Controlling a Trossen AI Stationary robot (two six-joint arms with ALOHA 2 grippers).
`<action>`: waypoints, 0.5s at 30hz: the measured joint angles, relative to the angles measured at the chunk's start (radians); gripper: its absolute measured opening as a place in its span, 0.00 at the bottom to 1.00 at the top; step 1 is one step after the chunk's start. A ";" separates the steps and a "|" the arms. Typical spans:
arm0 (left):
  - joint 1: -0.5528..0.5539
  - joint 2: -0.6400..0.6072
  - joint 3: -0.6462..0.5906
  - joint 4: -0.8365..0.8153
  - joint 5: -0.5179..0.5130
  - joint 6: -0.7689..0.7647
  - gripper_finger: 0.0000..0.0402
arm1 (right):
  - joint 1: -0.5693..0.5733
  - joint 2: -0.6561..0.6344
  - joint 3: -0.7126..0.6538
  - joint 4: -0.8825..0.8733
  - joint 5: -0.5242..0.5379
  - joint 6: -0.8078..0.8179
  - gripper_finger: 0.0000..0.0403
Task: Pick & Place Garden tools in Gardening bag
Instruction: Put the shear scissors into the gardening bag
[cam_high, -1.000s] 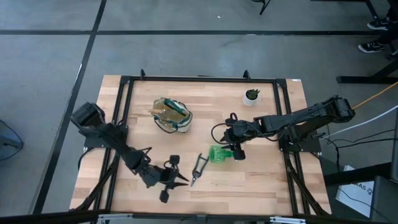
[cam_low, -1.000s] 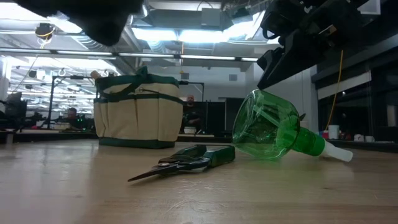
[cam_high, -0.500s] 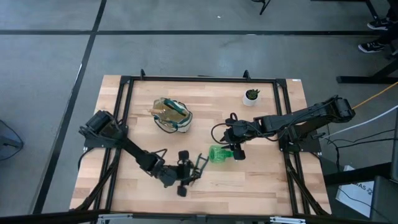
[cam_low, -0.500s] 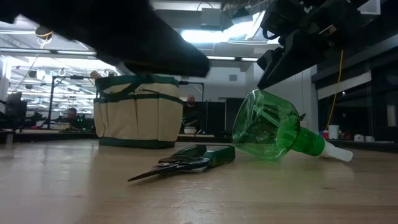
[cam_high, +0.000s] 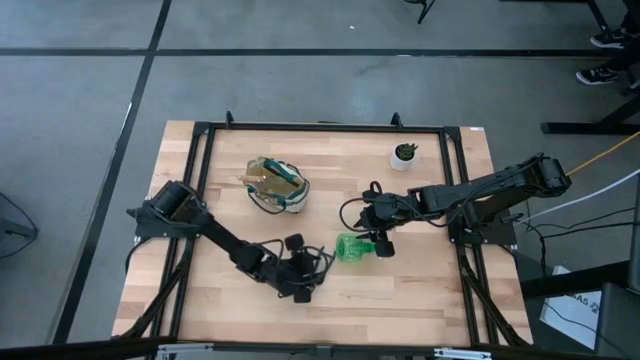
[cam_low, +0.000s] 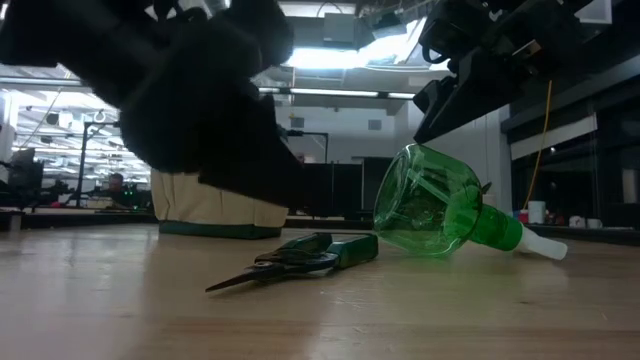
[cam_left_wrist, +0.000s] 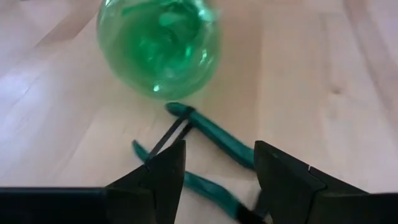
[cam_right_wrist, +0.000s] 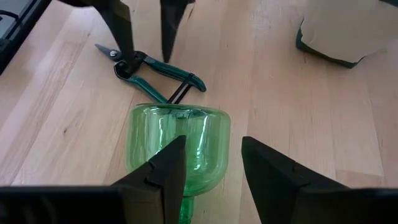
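Left gripper (cam_left_wrist: 214, 171) stands open directly above the pruning shears (cam_left_wrist: 205, 140), which lie flat on the table (cam_high: 420, 290). Right gripper (cam_right_wrist: 208, 165), also open, hovers above the toppled spray bottle (cam_right_wrist: 177, 140). Gardening bag (cam_high: 275, 186) sits farther back, left of centre.

Pruning shears (cam_low: 300, 259) lay flat on the bench (cam_low: 150, 310). Just beside them, the green spray bottle (cam_low: 445, 215) rested on its side. Behind them, a dark arm (cam_low: 190, 100) partly hid the gardening bag (cam_low: 215, 212).
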 joint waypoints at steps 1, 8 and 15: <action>0.001 0.004 0.000 -0.002 -0.013 -0.001 0.46 | 0.000 0.000 0.000 0.000 0.000 0.000 0.39; 0.019 0.018 0.000 -0.036 -0.079 -0.005 0.47 | 0.000 0.000 0.000 0.000 0.000 0.000 0.39; 0.039 0.020 0.000 -0.082 -0.055 -0.092 0.47 | 0.000 0.000 0.000 0.000 0.000 0.000 0.39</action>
